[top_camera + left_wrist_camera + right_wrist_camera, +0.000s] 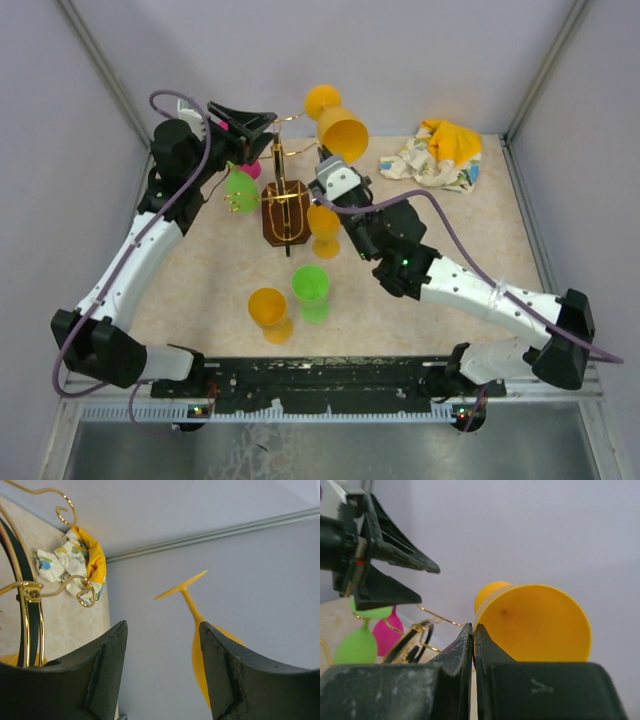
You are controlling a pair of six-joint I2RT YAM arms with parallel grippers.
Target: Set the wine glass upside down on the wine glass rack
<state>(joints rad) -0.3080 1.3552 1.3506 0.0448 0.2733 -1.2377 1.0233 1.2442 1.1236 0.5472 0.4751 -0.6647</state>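
Wine glass (338, 128): yellow-orange, smooth opaque plastic with a thin stem and a flat round foot. It is off the table, tilted, foot away from the right end effector (473, 627) and open bowl toward it. This end effector is closed to a narrow slit, pinching the rim of the bowl.

Left end effector (162, 625): its flat black fingers stand wide apart with nothing between them. The wine glass hangs in the air beyond it.

Rack (283, 190): thin gold wire with curled hooks on a dark brown wooden base, below and between the two end effectors. A green glass (240, 187) hangs from it bowl down, under the left end effector, with a pink glass (250, 170) just beside.

An orange glass (323, 228) sits beside the base; hanging or standing cannot be told. A second green glass (312, 288) and a yellow glass (268, 310) stand nearer the arm bases.

Table (420, 220): beige, marbled, matte. A crumpled yellow-and-white printed cloth (437, 155) lies to the right of the right end effector.

Walls (400, 50): plain pale grey panels in metal framing.
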